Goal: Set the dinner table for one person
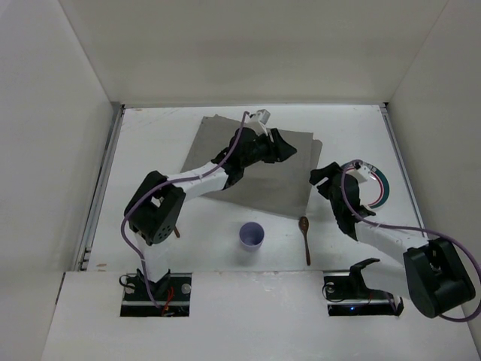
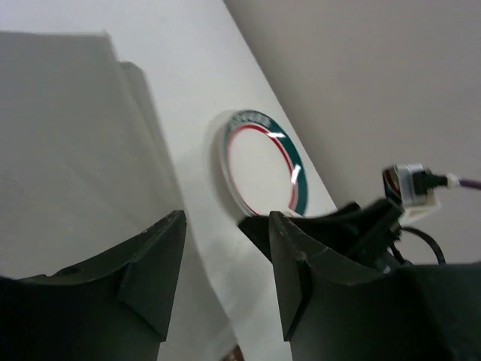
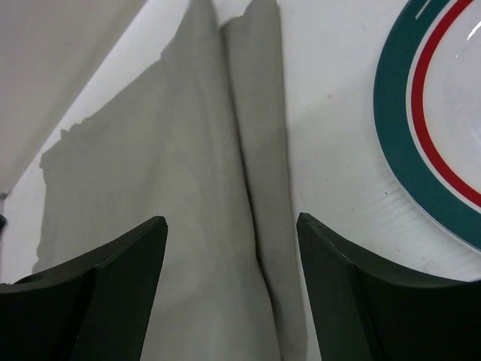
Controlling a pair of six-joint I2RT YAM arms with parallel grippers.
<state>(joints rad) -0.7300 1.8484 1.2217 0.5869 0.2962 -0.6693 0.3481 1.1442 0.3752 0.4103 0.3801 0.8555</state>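
Currently both arms reach out over the large matte white dinner table (image 1: pixel 165 135), and both tools are released. The left gripper (image 1: pixel 289 148) has its fingers spread with nothing between them, hovering above the far right part of the grey rectangular cloth mat (image 1: pixel 278 188). The right gripper (image 1: pixel 319 179) is likewise spread and empty, poised over the mat's right edge.

The round white plate with teal and red rim bands (image 1: pixel 385 188) lies flat on the table at 3 o'clock from the right gripper, just beside it and off the mat. The mat spreads away at 9 o'clock.

The right arm is plainly nearer, so the plate is probably its job: a short carry toward 9 o'clock. A lilac cup (image 1: pixel 252 235) and a wooden spoon (image 1: pixel 306 239), its long axis running 12 to 6, wait at the mat's near side.
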